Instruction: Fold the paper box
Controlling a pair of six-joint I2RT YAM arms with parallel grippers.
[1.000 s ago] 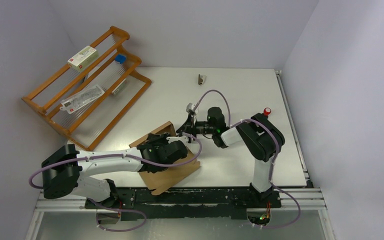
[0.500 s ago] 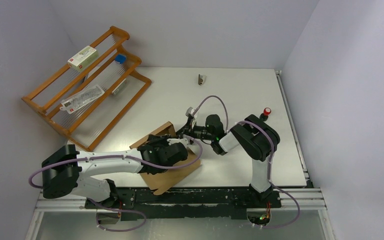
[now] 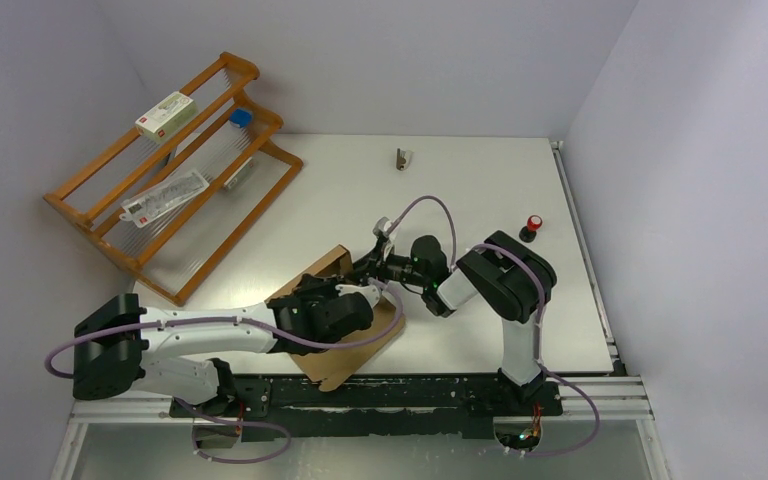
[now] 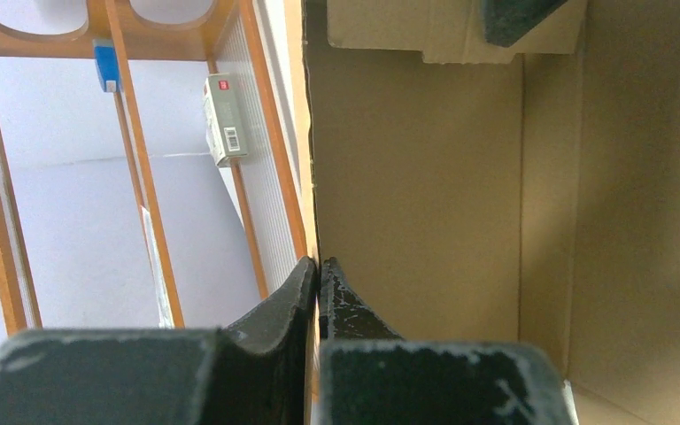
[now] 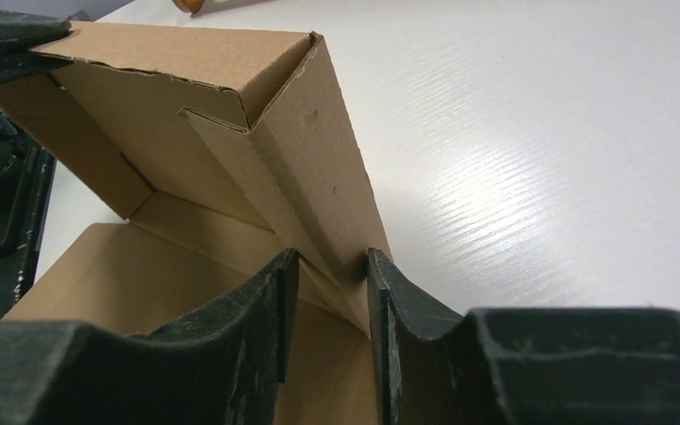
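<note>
Top view: paper box (image 3: 360, 348) is seen at the table's (image 3: 480, 190) near edge, betw. both arms. Walls are partly raised, lid not shut; approx. halfway is judged. Open room is left far side & right; rack (image 3: 160, 170) sits well apart.

Left wrist: left gripper (image 4: 319, 270) is clamped together on a box wall edge.

Right wrist: right gripper (image 5: 329, 266) is set astride a folded-in side wall, jaws apart; a firm pinch can't be told.

The table (image 3: 460, 180) carries the paper box (image 3: 353, 357) and wooden rack (image 3: 175, 165).
</note>
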